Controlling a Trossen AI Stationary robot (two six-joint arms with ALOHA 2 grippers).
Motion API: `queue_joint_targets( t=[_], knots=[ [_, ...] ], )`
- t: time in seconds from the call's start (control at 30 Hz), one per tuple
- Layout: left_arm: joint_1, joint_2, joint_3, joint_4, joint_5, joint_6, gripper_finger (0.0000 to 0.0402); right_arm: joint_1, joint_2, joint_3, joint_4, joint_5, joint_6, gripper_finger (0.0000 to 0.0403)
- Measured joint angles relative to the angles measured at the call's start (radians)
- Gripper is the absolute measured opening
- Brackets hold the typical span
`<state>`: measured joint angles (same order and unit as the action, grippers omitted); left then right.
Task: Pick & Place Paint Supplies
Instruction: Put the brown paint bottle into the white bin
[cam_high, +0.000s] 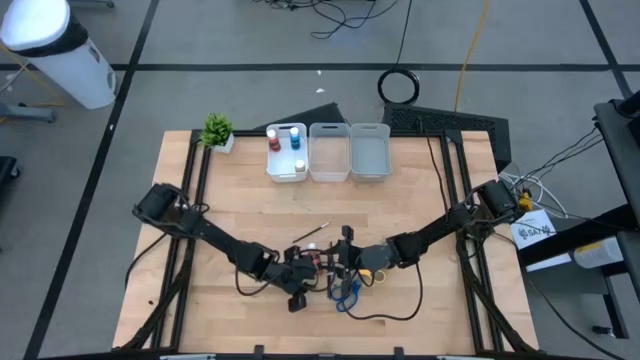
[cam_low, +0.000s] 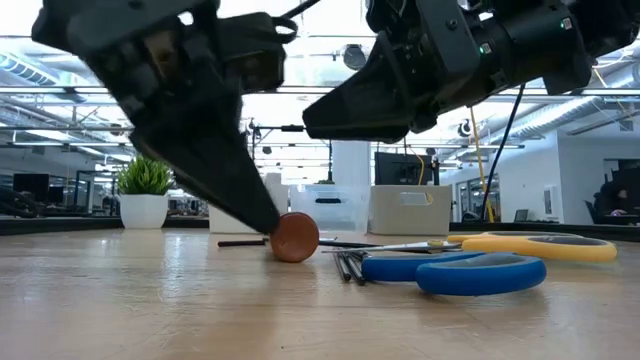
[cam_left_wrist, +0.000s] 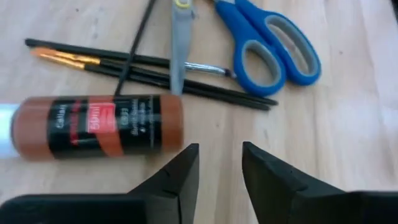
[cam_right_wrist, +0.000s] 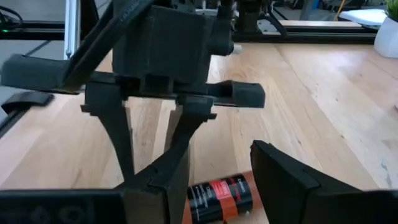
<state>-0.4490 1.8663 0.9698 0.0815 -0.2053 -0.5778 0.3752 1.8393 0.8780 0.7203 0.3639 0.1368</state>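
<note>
A brown paint bottle (cam_left_wrist: 99, 127) lies on its side on the table, white cap away from my left gripper (cam_left_wrist: 217, 149). That gripper is open, tilted down at the table beside the bottle's base end, with nothing between its fingers. Thin dark brushes (cam_left_wrist: 155, 71), blue-handled scissors (cam_left_wrist: 273, 50) and yellow-handled scissors (cam_low: 540, 245) lie flat just beyond. My right gripper (cam_low: 340, 115) hovers open above this cluster, facing the left one; the bottle (cam_right_wrist: 217, 196) shows below it. Red and blue bottles stand in the left bin (cam_high: 285, 150). My left gripper has one fingertip (cam_low: 262, 222) down at the table right beside the brown bottle's base end (cam_low: 295, 237), slanting down from above. Whether it touches the bottle, I cannot tell. The bottle lies flat on the table.
Three whitish bins (cam_high: 330, 152) stand in a row at the table's far edge, with a small potted plant (cam_high: 217, 130) to their left. One brush (cam_high: 310, 233) lies apart, just beyond the grippers. Bare wood lies between the cluster and the bins.
</note>
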Motion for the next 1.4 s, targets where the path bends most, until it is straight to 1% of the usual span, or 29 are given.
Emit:
queue_joint_targets(
  t=[0.1,0.23,0.3,0.4,0.47,0.53,0.63,0.7,0.8,0.9,0.97,1.1,1.17,1.23,1.3,1.4],
  knots=[
    [0.009,0.022,0.000,0.041,0.013,0.003,0.0114,0.000,0.000,0.000,0.009,0.000,0.000,0.0155],
    [0.028,0.071,0.000,0.158,0.011,0.047,0.0106,-0.002,0.000,0.000,-0.003,0.000,0.000,0.0155],
    [0.042,0.094,0.001,0.251,-0.021,0.069,0.0107,-0.002,0.000,0.000,-0.007,0.000,0.000,0.0155],
    [0.072,0.121,0.001,0.330,-0.099,0.077,0.0112,-0.002,0.000,0.000,-0.012,0.000,0.000,0.0155],
    [0.092,0.128,0.001,0.332,-0.132,0.076,0.0112,-0.002,0.000,0.000,-0.019,0.009,0.000,0.0155],
    [0.113,0.128,0.000,0.329,-0.137,0.085,0.0113,-0.004,0.000,0.000,-0.025,0.021,0.000,0.0155],
    [0.145,0.121,-0.003,0.324,-0.120,0.119,0.0113,-0.003,0.000,-0.002,-0.035,0.095,-0.005,0.0158],
    [0.164,0.116,-0.003,0.329,-0.087,0.151,0.0113,-0.001,-0.002,-0.002,-0.047,0.128,-0.024,0.0163],
    [0.179,0.086,-0.003,0.319,-0.001,0.189,0.0113,0.011,-0.022,-0.001,-0.052,0.149,-0.062,0.0172],
    [0.180,0.051,-0.001,0.307,0.061,0.215,0.0113,0.019,-0.055,-0.001,-0.061,0.171,-0.095,0.0178],
    [0.172,0.032,0.002,0.316,0.077,0.227,0.0113,0.026,-0.083,-0.003,-0.085,0.183,-0.100,0.0180],
    [0.145,-0.043,0.000,0.266,0.085,0.267,0.0113,0.040,-0.156,-0.001,-0.116,0.185,-0.088,0.0180],
    [0.130,-0.107,-0.016,0.199,0.078,0.299,0.0113,0.047,-0.177,-0.003,-0.157,0.186,-0.069,0.0181],
    [0.118,-0.169,-0.030,0.190,0.048,0.323,0.0113,0.051,-0.182,-0.003,-0.180,0.184,-0.035,0.0181],
    [0.104,-0.247,-0.070,0.151,-0.013,0.343,0.0113,0.054,-0.179,-0.004,-0.175,0.182,-0.006,0.0181],
    [0.093,-0.367,-0.132,0.153,-0.102,0.371,0.0113,0.059,-0.136,-0.003,-0.144,0.155,0.020,0.0184]
  ],
)
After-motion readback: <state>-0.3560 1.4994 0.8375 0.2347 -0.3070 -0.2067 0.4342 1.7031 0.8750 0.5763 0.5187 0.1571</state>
